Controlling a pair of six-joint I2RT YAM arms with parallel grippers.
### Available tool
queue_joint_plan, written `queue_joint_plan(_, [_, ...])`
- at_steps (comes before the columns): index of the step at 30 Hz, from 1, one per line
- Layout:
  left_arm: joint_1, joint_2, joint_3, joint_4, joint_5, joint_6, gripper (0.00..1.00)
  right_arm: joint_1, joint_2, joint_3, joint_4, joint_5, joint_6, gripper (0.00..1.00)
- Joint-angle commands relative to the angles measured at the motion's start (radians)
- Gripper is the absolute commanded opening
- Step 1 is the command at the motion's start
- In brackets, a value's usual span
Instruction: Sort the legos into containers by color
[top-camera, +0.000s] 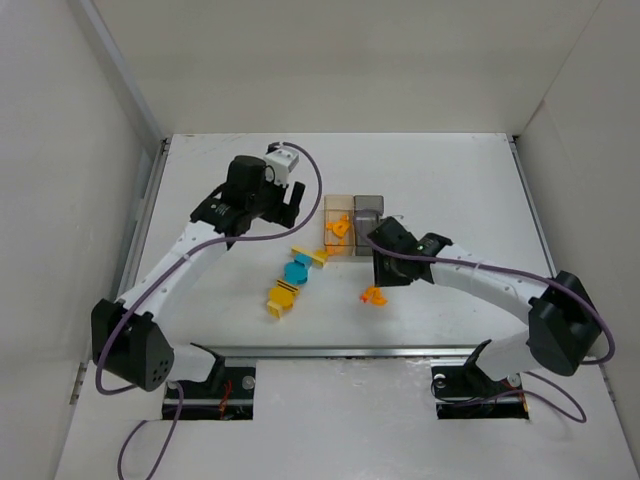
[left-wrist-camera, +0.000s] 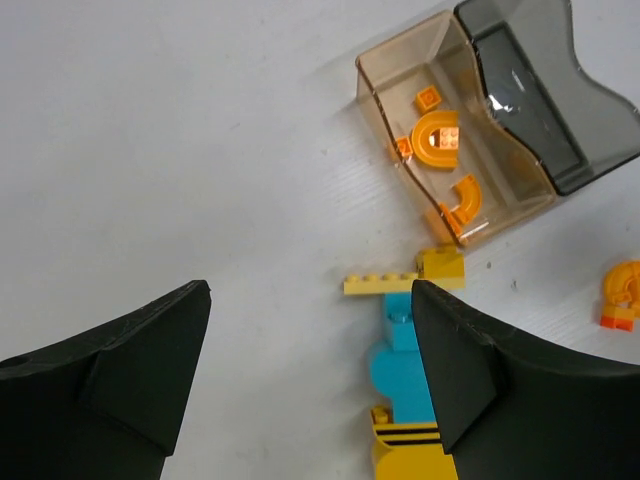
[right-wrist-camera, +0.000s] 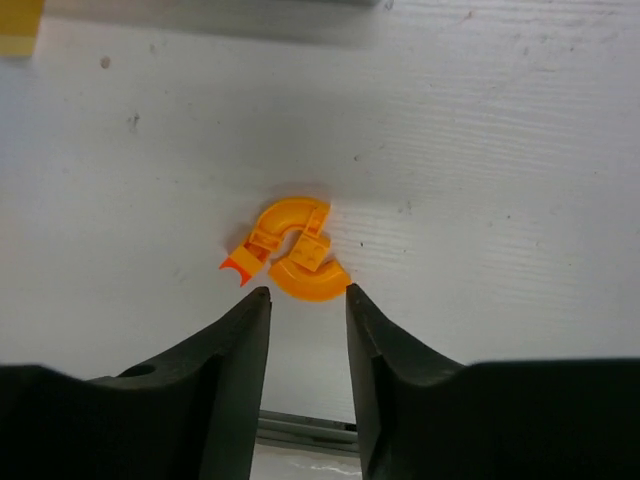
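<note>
Several orange legos (right-wrist-camera: 300, 262) clustered just beyond right gripper (right-wrist-camera: 306, 292) (jaws narrowly apart, nothing between), left gripper (left-wrist-camera: 310, 290) spread wide

The containers (top-camera: 355, 200) stand joined side by side near the middle of the table (top-camera: 450, 170), one at 9 o'clock of the other. Several legos (top-camera: 339, 228) lie in the 9 o'clock box. From just beside that box's near corner, a line of legos (top-camera: 296, 271) runs on the table toward 7 o'clock. A small cluster (top-camera: 374, 295) lies at about 6 o'clock of the containers, apart from the line, just beyond the right gripper (right-wrist-camera: 306, 292). The left gripper (left-wrist-camera: 310, 287) hangs at 9 o'clock of the containers.
</note>
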Motion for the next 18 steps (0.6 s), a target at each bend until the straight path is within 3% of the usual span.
queue_joint_plan(1, [0.013,-0.069,-0.082,-0.027,-0.004,-0.031,0.78,0.015,0.019,-0.013,0.033,-0.011,0.015,0.43])
queue_joint_plan(5, [0.065,-0.103,-0.107,-0.027,0.016,-0.031,0.78,0.036,0.020,-0.086,0.036,-0.048,0.027,0.65])
queue_joint_plan(10, [0.111,-0.114,-0.117,-0.027,0.038,-0.041,0.78,0.047,0.033,-0.131,0.092,-0.068,0.027,0.69])
queue_joint_plan(18, [0.111,-0.105,-0.117,-0.018,0.067,-0.060,0.78,0.069,0.113,-0.111,0.093,-0.077,0.007,0.68])
